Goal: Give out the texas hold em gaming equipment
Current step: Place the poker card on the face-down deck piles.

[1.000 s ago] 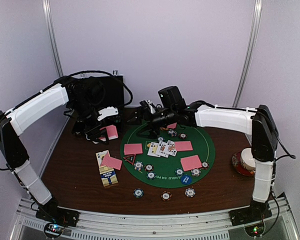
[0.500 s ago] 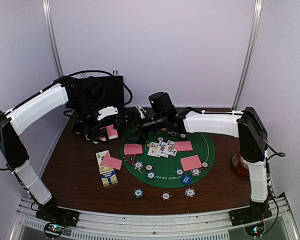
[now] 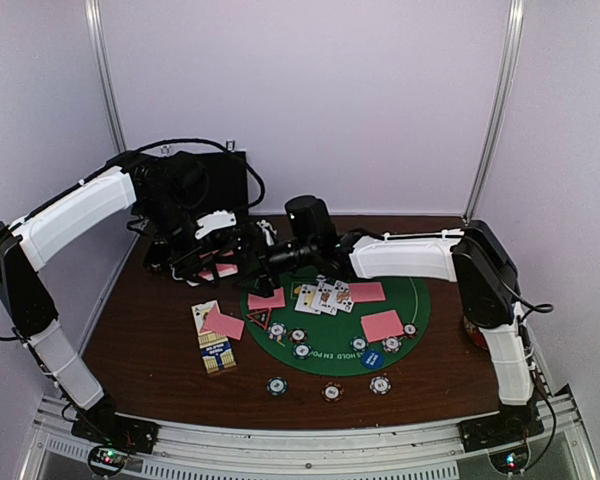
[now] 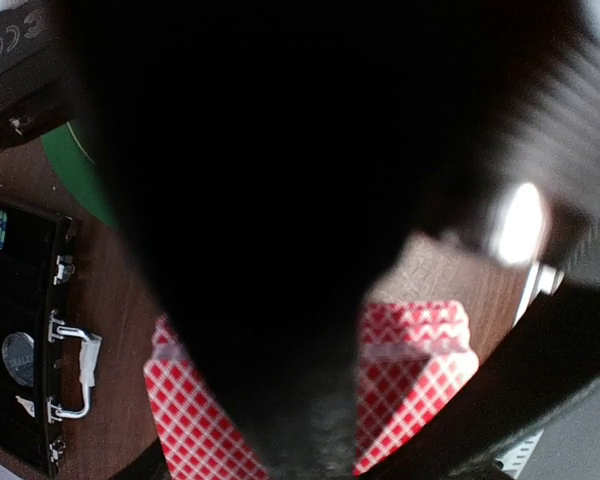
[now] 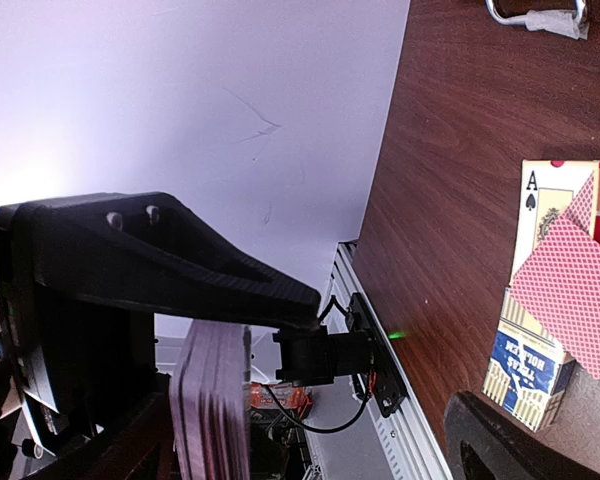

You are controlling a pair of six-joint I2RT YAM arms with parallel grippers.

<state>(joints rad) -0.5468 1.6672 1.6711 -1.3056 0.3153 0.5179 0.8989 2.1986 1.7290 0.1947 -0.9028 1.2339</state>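
Your left pincer (image 3: 207,262), off mat's (image 3: 417,300) far-left edge: clamped on pink card stack (image 5: 214,400). Your right pincer (image 3: 254,262) just beside it, same edge, jaws apart. 3 chips (image 3: 331,392) lie on wood just past mat's near edge.

The dark wooden table (image 3: 150,340) is viewed from high behind the arm bases (image 3: 105,428). Each wrist view is set close up, the right rolled sideways; the pink-backed playing card stack (image 5: 210,400) just ahead of the right pincer (image 5: 310,445) is shared by all
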